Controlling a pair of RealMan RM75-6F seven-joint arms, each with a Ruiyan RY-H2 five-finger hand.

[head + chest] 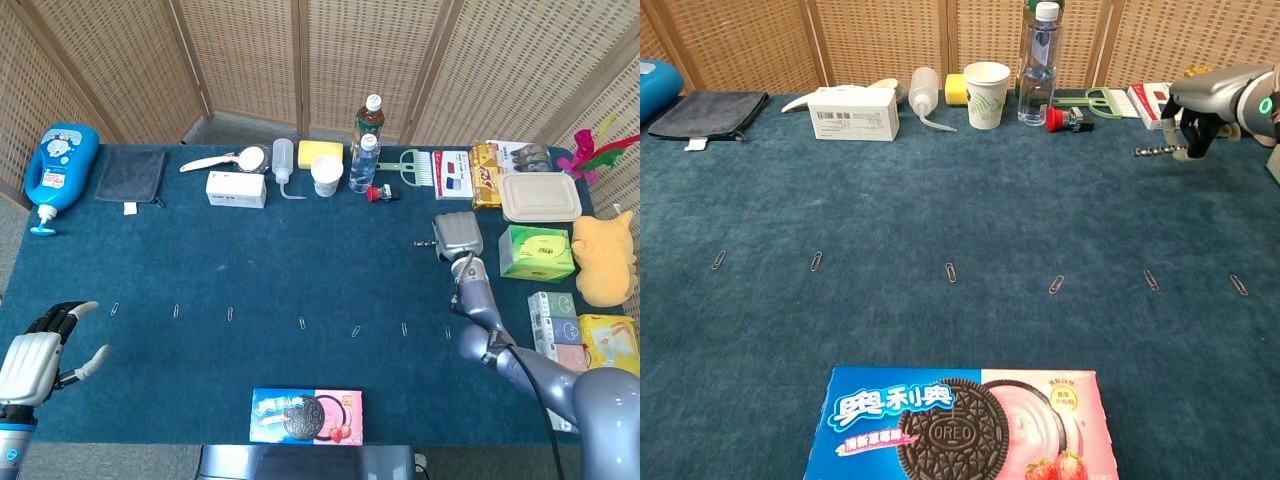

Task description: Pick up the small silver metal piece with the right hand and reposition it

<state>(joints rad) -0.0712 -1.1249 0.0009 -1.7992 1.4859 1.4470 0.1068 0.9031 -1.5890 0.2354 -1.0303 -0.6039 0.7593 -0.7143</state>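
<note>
The small silver metal piece (1152, 152) is a thin rod held off the blue cloth by my right hand (1202, 105), which pinches its right end at the far right of the chest view. From the head view the right hand (456, 236) shows palm down, with the piece (423, 242) sticking out to its left. My left hand (42, 350) hovers at the table's front left corner with its fingers spread and nothing in it.
A row of paperclips (951, 272) crosses the middle of the table. An Oreo box (958, 424) lies at the front edge. A bottle (1038, 62), paper cup (986, 94) and white box (853, 111) line the back. Boxes (536, 252) and a yellow plush (604, 258) crowd the right side.
</note>
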